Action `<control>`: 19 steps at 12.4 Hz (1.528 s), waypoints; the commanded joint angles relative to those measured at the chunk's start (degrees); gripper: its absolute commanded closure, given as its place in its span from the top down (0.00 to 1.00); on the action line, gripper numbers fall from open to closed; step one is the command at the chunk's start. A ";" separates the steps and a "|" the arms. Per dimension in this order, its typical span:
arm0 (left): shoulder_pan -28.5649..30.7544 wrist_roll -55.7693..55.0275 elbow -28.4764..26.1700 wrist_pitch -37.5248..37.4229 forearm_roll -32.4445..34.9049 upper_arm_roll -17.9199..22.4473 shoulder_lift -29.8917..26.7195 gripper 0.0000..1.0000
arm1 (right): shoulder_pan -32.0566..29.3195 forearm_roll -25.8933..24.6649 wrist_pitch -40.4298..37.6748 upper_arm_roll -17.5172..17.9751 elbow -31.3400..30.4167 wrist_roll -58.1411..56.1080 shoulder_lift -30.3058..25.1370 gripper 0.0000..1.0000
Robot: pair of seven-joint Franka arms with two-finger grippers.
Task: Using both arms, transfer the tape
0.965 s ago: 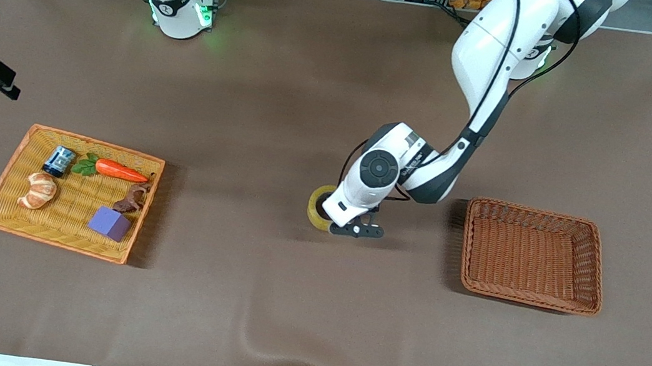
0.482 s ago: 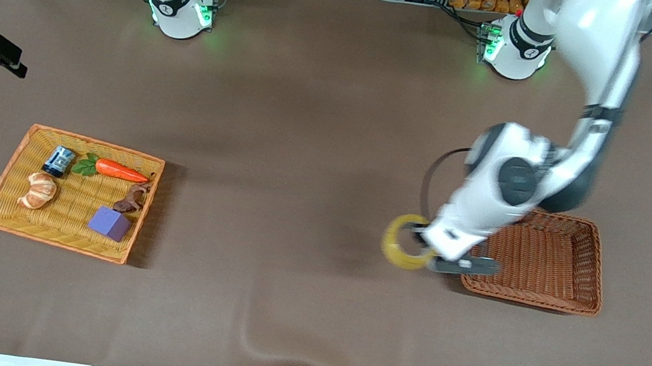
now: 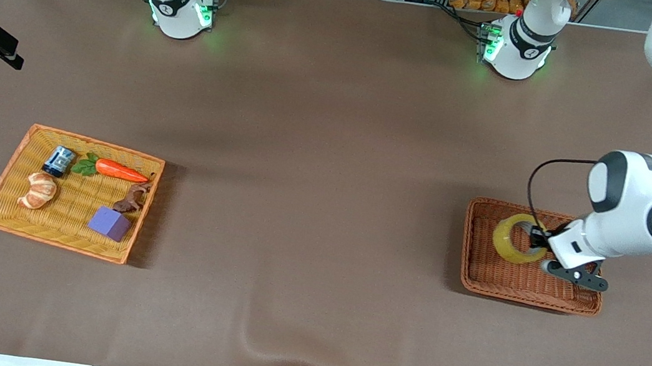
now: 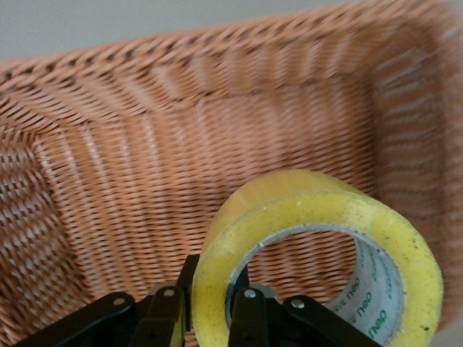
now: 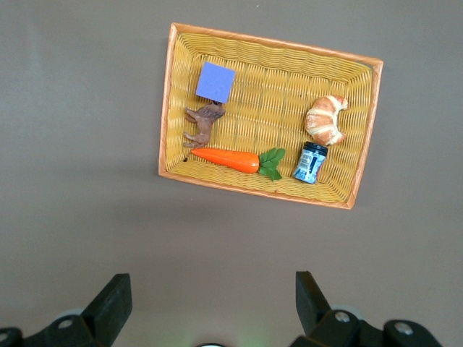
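Observation:
The tape (image 3: pixel 502 241), a yellowish ring with a grey core, hangs roughly flat in my left gripper (image 3: pixel 536 239) over the brown wicker basket (image 3: pixel 528 298) at the left arm's end of the table. In the left wrist view my left gripper (image 4: pixel 210 303) is shut on the tape's (image 4: pixel 325 210) wall, one finger outside and one inside the ring, with the basket's floor (image 4: pixel 145 144) just below. My right gripper (image 5: pixel 211 283) is open and empty, high above the table beside the yellow tray (image 5: pixel 253 189). It shows at the edge of the front view (image 3: pixel 8 58).
The yellow wicker tray (image 3: pixel 60 239) at the right arm's end holds a purple cube (image 3: pixel 109 224), a carrot (image 3: pixel 120 170), a croissant (image 3: pixel 39 191), a small can (image 3: pixel 58 161) and a brown animal figure (image 3: pixel 133 198). The brown basket holds nothing else.
My left arm has carried the tape from the middle of the table toward its own end, to over the brown basket. My right gripper has drifted slightly.

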 commanded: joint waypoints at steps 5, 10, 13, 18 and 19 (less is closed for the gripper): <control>0.79 2.62 5.41 -2.53 0.15 -1.24 -1.02 1.00 | -0.47 -1.09 0.23 -0.01 0.30 0.11 0.14 1.00; 0.61 -10.69 15.79 -19.40 0.23 -4.04 -10.06 1.00 | -0.38 -1.26 3.48 0.25 -0.14 0.81 -0.12 1.00; 0.61 -16.72 20.00 -28.63 0.67 -4.22 -14.91 1.00 | -0.73 -1.44 2.87 -0.01 0.21 0.98 0.14 1.00; 1.05 -17.51 22.56 -38.04 0.67 -3.96 -20.09 1.00 | -1.08 -1.44 2.60 -0.10 0.21 1.07 0.14 1.00; 1.05 -17.34 22.56 -38.76 0.24 -3.96 -20.63 1.00 | -1.61 -1.44 2.60 -0.10 0.30 1.07 0.14 1.00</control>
